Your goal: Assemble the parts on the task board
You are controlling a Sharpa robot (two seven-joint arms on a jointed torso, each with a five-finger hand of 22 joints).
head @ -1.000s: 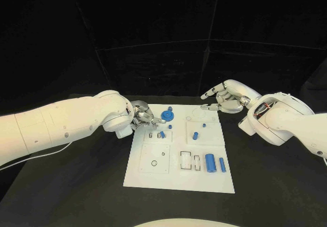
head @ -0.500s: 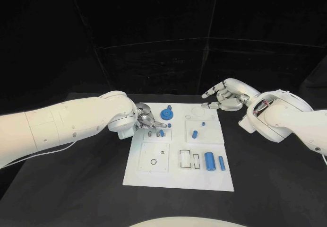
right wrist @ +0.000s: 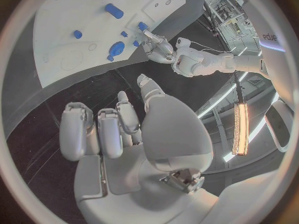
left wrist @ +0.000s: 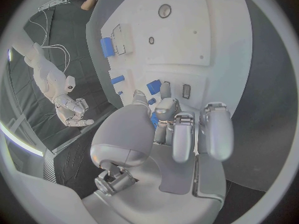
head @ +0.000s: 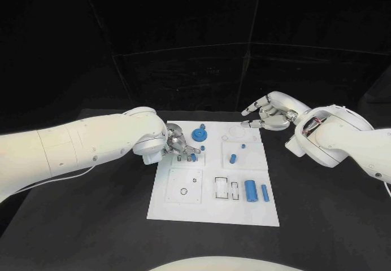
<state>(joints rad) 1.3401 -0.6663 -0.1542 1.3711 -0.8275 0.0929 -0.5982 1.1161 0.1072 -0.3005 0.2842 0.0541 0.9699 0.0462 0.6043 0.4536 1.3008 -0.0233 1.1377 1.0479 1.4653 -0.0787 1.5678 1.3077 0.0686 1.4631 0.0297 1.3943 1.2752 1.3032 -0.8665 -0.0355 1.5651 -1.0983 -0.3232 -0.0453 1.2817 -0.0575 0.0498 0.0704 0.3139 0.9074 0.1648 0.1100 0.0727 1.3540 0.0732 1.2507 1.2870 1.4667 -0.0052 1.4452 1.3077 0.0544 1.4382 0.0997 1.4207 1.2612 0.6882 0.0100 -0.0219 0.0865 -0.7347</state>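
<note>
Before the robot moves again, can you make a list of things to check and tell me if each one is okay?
1. Left robot hand over the task board, by the small slots: ok.
2. Is it holding a blue part? A bit of blue shows between its fingers in the left wrist view, but the hold is hidden: cannot tell.
3. Right robot hand out of the way, beyond the board's far right corner: ok.
4. Right robot hand holding nothing, fingers apart: ok.
5. Blue gear clear of the left robot hand: ok.
6. Two blue cylinders lying untouched near the board's front: ok.
</note>
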